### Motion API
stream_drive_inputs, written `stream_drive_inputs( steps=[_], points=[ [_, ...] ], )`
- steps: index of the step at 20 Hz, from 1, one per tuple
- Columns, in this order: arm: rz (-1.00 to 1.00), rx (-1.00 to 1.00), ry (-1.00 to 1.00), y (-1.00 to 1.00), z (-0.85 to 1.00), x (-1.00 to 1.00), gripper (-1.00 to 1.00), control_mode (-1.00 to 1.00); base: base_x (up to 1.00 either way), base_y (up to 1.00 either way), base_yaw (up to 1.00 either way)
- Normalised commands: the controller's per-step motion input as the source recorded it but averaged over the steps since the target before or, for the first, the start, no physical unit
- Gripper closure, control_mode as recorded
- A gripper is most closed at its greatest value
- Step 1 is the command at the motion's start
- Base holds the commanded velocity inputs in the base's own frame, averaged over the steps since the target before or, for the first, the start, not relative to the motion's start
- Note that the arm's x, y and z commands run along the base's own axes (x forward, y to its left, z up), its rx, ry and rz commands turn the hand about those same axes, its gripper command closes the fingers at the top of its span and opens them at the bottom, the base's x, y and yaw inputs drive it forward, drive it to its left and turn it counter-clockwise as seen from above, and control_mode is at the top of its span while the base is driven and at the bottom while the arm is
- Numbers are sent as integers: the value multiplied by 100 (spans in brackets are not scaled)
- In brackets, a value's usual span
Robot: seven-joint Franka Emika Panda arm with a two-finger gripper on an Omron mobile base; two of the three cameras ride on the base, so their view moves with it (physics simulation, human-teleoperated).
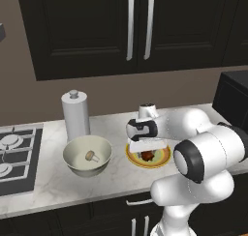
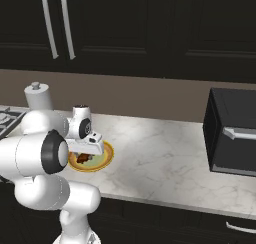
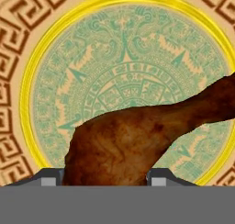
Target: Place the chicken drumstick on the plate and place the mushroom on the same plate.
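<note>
The reddish-brown chicken drumstick [image 3: 124, 145] sits between my two fingertips [image 3: 160, 177], and my gripper [image 3: 105, 178] is open around its meaty end. Directly under it is the plate [image 3: 128, 58], yellow-rimmed with a pale green patterned centre. In the left base view, the gripper [image 1: 147, 150] points down low over the plate [image 1: 164, 160], with the drumstick [image 1: 147, 156] at the plate's middle. From the right base view, the drumstick [image 2: 82, 159] lies over the plate [image 2: 106, 157]. The small tan mushroom [image 1: 90, 155] lies inside the cream bowl [image 1: 72, 155], left of the plate.
A paper towel roll [image 1: 75, 114] stands behind the bowl. The stove [image 1: 14, 153] is at the counter's left end. A black microwave [image 2: 232, 133] stands at the right. Bare marble counter [image 2: 155, 153] lies between plate and microwave.
</note>
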Motion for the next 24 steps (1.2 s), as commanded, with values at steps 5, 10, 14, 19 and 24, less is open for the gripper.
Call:
stream_drive_inputs(
  steps=[5, 10, 14, 19, 24],
  points=[
    [0, 0, 0, 0, 0, 0, -100, -100, 0, 0, 0],
    [0, 0, 0, 2, 0, 0, -100, -100, 0, 0, 0],
    [0, 0, -2, 9, 30, -6, -100, -100, 0, 0, 0],
    [0, 0, -16, 2, 77, -45, -100, -100, 0, 0, 0],
    [0, 0, -14, 38, 79, -59, -100, -100, 0, 0, 0]
  ],
)
